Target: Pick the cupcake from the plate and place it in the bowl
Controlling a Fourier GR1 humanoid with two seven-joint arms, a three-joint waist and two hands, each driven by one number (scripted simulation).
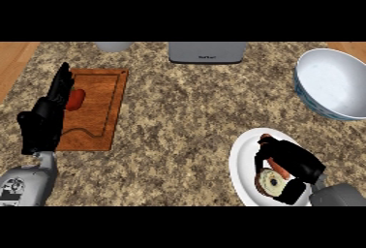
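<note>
A cupcake [271,181] with a pale top and brown base lies on the white plate [243,157] at the lower right. My right hand [295,162] is over the plate with its fingers and thumb curled round the cupcake, hiding part of it. The large white bowl [330,83] with a blue patterned outside stands at the upper right, apart from the plate. My left hand [44,121] rests open at the left, fingers pointing up, over the edge of a wooden cutting board.
A wooden cutting board [99,109] lies at the left with a small red item [76,99] on it. A grey appliance [207,52] stands at the back middle, and a pale round object [114,46] at the back left. Speckled counter [178,131] spreads between.
</note>
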